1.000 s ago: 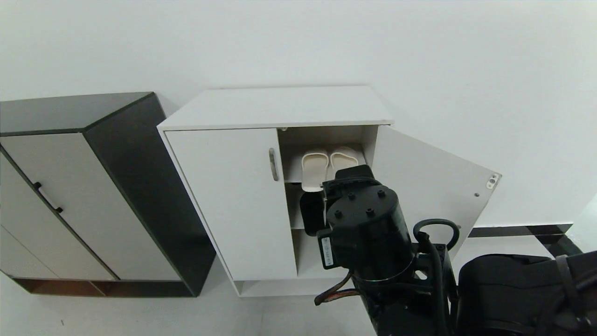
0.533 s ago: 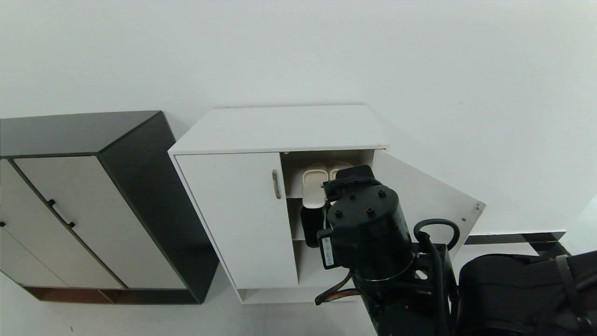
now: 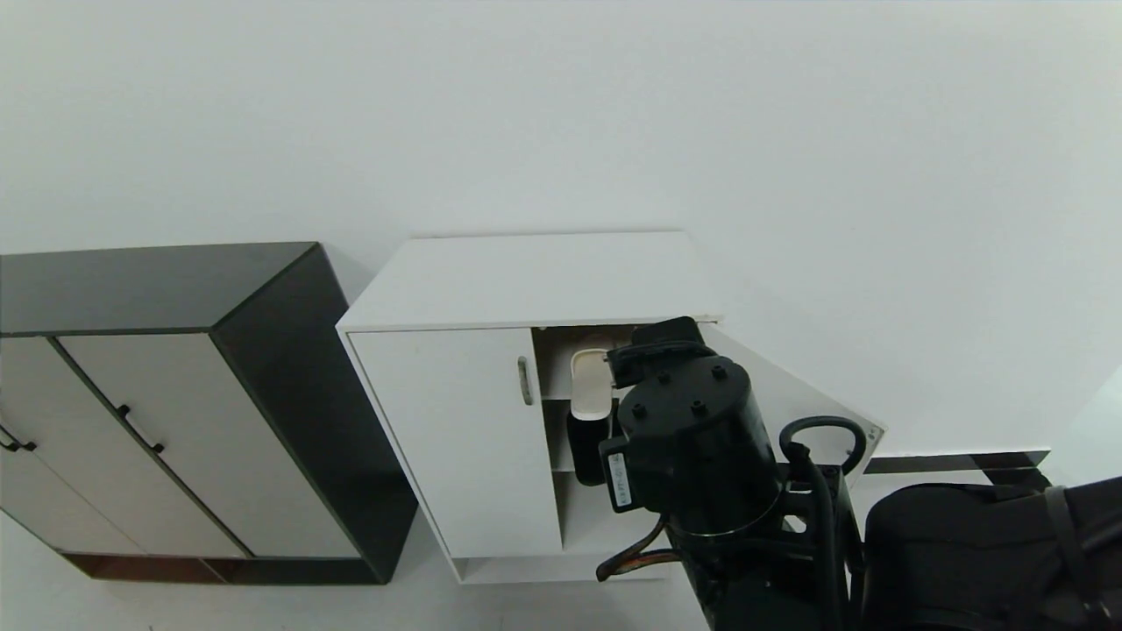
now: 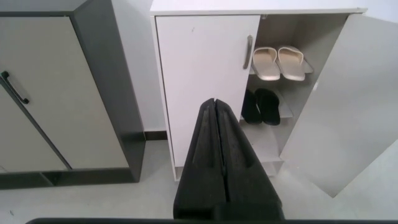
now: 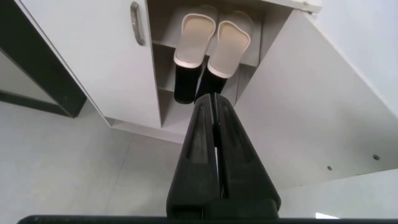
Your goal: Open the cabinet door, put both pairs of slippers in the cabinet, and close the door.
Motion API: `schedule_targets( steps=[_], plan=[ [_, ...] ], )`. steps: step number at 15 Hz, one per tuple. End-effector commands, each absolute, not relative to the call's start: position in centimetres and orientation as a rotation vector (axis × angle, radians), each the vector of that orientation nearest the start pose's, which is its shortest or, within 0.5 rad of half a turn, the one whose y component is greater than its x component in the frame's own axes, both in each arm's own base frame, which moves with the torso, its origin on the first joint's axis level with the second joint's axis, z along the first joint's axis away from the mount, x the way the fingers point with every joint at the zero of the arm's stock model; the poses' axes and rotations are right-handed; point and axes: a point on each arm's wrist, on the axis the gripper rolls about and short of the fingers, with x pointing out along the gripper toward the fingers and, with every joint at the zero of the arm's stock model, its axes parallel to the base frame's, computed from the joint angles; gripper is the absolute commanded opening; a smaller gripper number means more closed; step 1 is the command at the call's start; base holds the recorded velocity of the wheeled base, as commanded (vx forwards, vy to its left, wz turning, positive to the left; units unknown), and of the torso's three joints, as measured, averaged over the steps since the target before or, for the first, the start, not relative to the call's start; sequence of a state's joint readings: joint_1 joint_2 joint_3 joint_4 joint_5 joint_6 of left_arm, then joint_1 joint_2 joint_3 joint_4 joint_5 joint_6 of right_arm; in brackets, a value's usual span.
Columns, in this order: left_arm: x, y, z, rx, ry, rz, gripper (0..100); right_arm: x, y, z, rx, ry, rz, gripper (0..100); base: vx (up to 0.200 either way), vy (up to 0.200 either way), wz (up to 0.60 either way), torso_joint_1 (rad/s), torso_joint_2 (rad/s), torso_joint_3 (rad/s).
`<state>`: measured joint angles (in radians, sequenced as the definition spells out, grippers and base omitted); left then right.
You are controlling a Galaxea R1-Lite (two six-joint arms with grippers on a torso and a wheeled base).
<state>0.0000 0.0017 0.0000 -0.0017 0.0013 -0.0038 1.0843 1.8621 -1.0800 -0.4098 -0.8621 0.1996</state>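
Both closed and empty, my left gripper [image 4: 214,104] and right gripper [image 5: 216,99] may jam the cabinet door [image 5: 295,112] against the overhanging cream slippers [image 5: 193,31].

A dark cabinet [image 3: 289,394] stands against the wall [image 3: 561,114].

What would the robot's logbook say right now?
door: open | white slippers: in cabinet, above black slippers | left gripper: shut, empty | right gripper: shut, empty

Black cylindrical arm housing [image 3: 692,456], four screws [image 3: 699,407]; white label [image 3: 619,480]; looped black cable [image 3: 821,427]; tapered left end effector [image 4: 214,102]
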Motion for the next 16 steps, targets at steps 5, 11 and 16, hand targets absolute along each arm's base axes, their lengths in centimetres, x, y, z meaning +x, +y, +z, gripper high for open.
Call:
schedule_targets(
  steps=[5, 11, 16],
  plan=[
    [-2.27, 0.00, 7.57, -0.003, 0.000, 0.002, 0, 17.92, 30.24, 18.11, -0.117, 0.234, 0.197, 0, 0.000, 0.000, 0.00, 0.009, -0.02, -0.011],
    [-2.27, 0.00, 7.57, -0.003, 0.000, 0.002, 0, 17.85, 30.23, 18.12, -0.117, 0.234, 0.198, 0, 0.000, 0.000, -0.10, 0.000, 0.00, 0.000],
    [-2.27, 0.00, 7.57, -0.003, 0.000, 0.002, 0, 18.23, 29.91, 18.28, -0.112, 0.233, 0.185, 0, 0.000, 0.000, -0.60, 0.006, 0.00, 0.000]
  ],
)
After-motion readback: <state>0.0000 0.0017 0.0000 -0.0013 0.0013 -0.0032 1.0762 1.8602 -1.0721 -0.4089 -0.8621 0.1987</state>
